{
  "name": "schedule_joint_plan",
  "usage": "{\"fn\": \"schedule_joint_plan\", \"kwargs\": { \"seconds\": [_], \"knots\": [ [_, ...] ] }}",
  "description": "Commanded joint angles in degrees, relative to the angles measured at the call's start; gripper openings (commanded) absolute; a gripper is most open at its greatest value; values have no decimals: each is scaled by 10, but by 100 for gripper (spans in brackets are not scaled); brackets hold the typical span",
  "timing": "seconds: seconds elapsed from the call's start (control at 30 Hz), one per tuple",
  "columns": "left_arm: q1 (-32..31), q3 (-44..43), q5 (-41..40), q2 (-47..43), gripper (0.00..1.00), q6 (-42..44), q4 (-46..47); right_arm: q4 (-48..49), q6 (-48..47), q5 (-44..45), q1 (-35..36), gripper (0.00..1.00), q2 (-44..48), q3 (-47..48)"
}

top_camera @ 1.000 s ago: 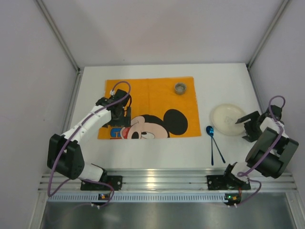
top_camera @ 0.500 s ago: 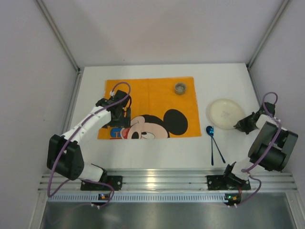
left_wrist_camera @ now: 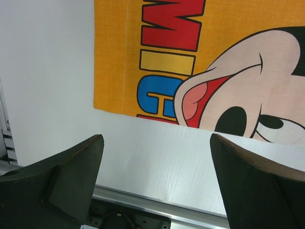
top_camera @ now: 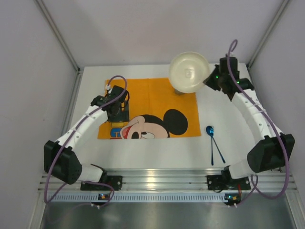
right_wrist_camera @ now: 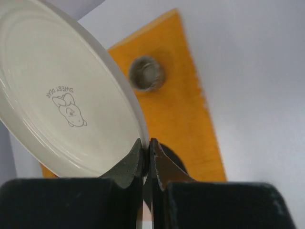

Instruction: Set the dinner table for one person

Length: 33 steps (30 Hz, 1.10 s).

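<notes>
Plate-placing step: right tool [right_wrist_camera: 147, 153] pinches rim of cream round plate [top_camera: 189, 71], tilted, aloft over orange Mickey cloth placemat [top_camera: 152, 95] on matte white desk [top_camera: 228, 152]. left tool [top_camera: 118, 110] spread, empty. Next: level plate, lower mat-centre.

Top view: high, behind the arm bases, looks down on the whole table [top_camera: 228, 95], far off. Left wrist: close and low, looks down at mat [left_wrist_camera: 248, 28] near-left corner and rail [left_wrist_camera: 157, 204]. Right wrist: close behind plate [right_wrist_camera: 52, 95], mat far-right corner beyond. All three share the mat.
</notes>
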<state>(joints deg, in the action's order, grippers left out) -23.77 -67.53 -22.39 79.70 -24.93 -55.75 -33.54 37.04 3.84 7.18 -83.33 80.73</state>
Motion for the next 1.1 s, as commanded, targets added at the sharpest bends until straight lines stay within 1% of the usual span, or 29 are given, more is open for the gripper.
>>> {"fn": "schedule_joint_plan", "kwargs": {
  "seconds": [0.0, 0.07, 0.1, 0.13, 0.17, 0.2, 0.23, 0.27, 0.33, 0.37, 0.43, 0.57, 0.63, 0.67, 0.7, 0.73, 0.77, 0.83, 0.93, 1.03, 1.07],
  "knots": [
    [-1, -19, -17, -45, 99, -35, -32, 7, 49, -23, 141, 0, -44, 18],
    [-1, -9, -13, -76, 99, -51, -42, 29, 61, -31, 192, 0, -83, 40],
    [-1, 5, -9, -87, 99, -61, -43, 30, 70, -31, 233, 0, -126, 52],
    [-1, 11, -6, -99, 99, -65, -43, 34, 71, -31, 250, 0, -150, 82],
    [-1, 18, -2, -110, 99, -71, -44, 28, 70, -31, 278, 0, -200, 101],
    [-1, 25, -2, -129, 99, -72, -44, 20, 66, -30, 288, 0, -226, 122],
    [-1, 38, -5, -138, 99, -74, -44, 9, 63, -29, 298, 0, -253, 171],
    [-1, 42, -10, -146, 99, -74, -50, -20, 59, -23, 311, 0, -300, 196],
    [-1, 47, -15, -162, 99, -76, -59, -32, 60, -16, 318, 0, -335, 244],
    [-1, 47, -18, -168, 99, -78, -66, -42, 63, -11, 318, 0, -358, 252],
    [-1, 43, -23, -181, 99, -80, -80, -51, 72, 7, 318, 0, -373, 265],
    [-1, 42, -29, -202, 99, -86, -97, -68, 74, 45, 318, 0, -380, 257],
    [-1, 49, -32, -209, 99, -86, -101, -71, 73, 47, 317, 1, -380, 243],
    [-1, 50, -33, -214, 99, -88, -101, -74, 72, 46, 315, 6, -382, 241],
    [-1, 52, -31, -215, 99, -88, -99, -77, 70, 47, 314, 15, -382, 234],
    [-1, 53, -30, -216, 99, -87, -97, -76, 69, 43, 313, 48, -382, 229],
    [-1, 52, -30, -213, 99, -87, -95, -78, 66, 41, 312, 61, -384, 226],
    [-1, 49, -30, -205, 99, -83, -90, -78, 47, 28, 311, 80, -380, 220],
    [-1, 43, -31, -194, 99, -78, -87, -79, 32, 36, 309, 88, -351, 195],
    [-1, 37, -34, -185, 99, -66, -80, -79, 9, 71, 296, 89, -264, 138],
    [-1, 37, -32, -184, 99, -65, -74, -79, -9, 93, 283, 89, -211, 118]
  ]
}}
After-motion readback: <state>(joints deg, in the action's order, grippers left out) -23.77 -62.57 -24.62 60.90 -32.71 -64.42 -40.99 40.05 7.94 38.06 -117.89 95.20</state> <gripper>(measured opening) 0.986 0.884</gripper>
